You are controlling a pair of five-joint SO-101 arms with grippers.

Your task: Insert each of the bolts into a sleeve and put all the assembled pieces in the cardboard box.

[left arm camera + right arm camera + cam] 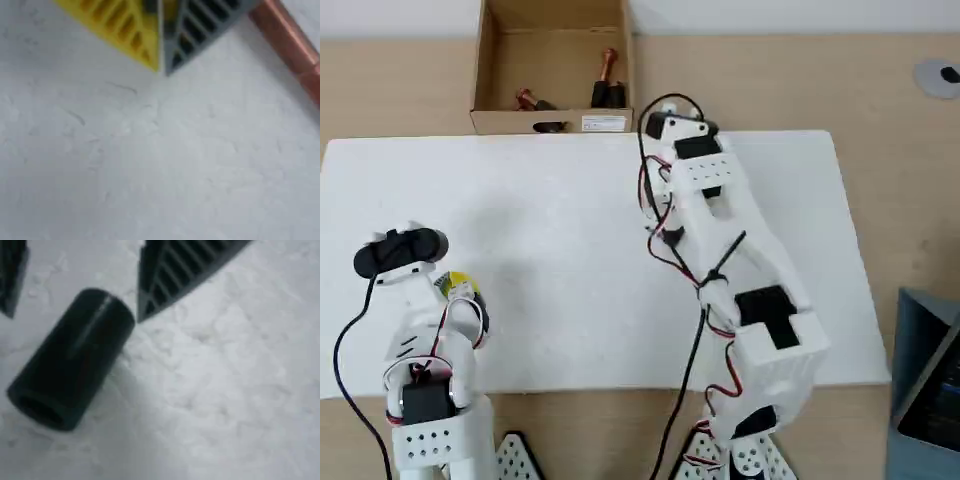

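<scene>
A black sleeve [70, 370] lies on its side on the white mat, its open bore showing at one end. My right gripper [75, 312] is open, one dark finger on each side of the sleeve's far end. My left gripper [160, 67] is shut, its yellow and grey fingertips pressed together just above the mat with nothing between them. A copper bolt [292, 42] lies on the mat close beside it. In the high view the left gripper [458, 288] is at the mat's left side. The cardboard box [480, 80] holds three assembled pieces [608, 82] [530, 100].
The right arm [720, 220] stretches from the front edge up over the middle of the white mat [550, 250], near the box's front wall. A grey-blue object [930, 380] stands at the right edge. A round grey disc [940, 75] lies at the far right.
</scene>
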